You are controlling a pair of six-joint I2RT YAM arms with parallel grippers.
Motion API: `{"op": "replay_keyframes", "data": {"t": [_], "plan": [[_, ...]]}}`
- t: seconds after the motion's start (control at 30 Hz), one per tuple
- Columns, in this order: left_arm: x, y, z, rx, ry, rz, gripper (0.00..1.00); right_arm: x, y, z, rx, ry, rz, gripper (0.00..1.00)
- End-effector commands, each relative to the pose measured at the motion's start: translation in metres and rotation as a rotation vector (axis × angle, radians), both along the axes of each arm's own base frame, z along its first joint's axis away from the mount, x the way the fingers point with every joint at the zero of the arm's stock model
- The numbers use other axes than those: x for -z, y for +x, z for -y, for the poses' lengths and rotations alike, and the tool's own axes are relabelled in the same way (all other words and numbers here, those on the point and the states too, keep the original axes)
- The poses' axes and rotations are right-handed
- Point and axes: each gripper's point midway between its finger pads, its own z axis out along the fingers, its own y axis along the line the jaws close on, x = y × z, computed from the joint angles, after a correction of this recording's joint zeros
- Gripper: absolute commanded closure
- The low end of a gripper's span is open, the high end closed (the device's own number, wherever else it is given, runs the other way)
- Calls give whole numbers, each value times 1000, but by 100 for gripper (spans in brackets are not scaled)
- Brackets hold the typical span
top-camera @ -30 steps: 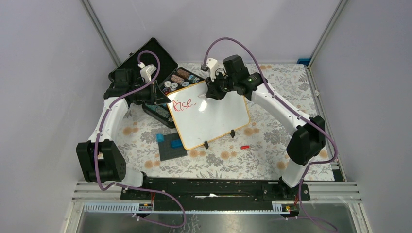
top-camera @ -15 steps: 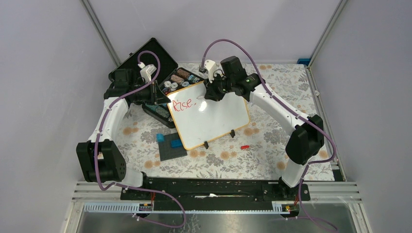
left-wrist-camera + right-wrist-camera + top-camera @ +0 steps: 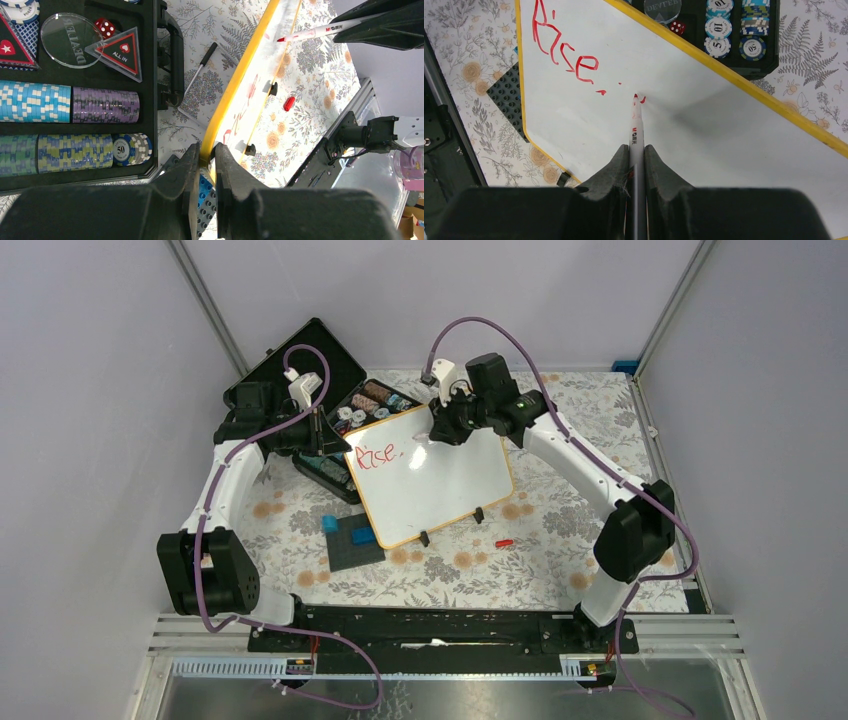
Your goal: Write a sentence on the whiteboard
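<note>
I see right claw (image 3: 636, 150) clamped on marker (image 3: 636, 125), tip hovering just off whiteboard (image 3: 724, 150) just past sentence (image 3: 564, 55); left claw (image 3: 206, 150) pinches its frame.

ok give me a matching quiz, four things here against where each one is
Things:
1 marker
2 whiteboard
3 red cap
4 poker chips

Places:
A in the black case
B loose on the tablecloth
C edge pinched by the left gripper
D held in the right gripper

Pairs: 1-D, 2-C, 3-B, 4-A
</note>
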Motion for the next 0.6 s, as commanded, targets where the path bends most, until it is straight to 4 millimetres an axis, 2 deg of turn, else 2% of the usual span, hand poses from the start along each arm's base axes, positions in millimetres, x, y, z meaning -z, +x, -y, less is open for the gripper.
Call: {"op": "replay_keyframes", "data": {"t": [0.0, 0.57], "plan": [[-11, 3, 3, 12, 32, 76, 100, -18, 0, 3, 1, 21, 52, 100], [-10, 3, 2, 11, 35, 75, 100, -6, 13, 5, 29, -23, 65, 100]]}}
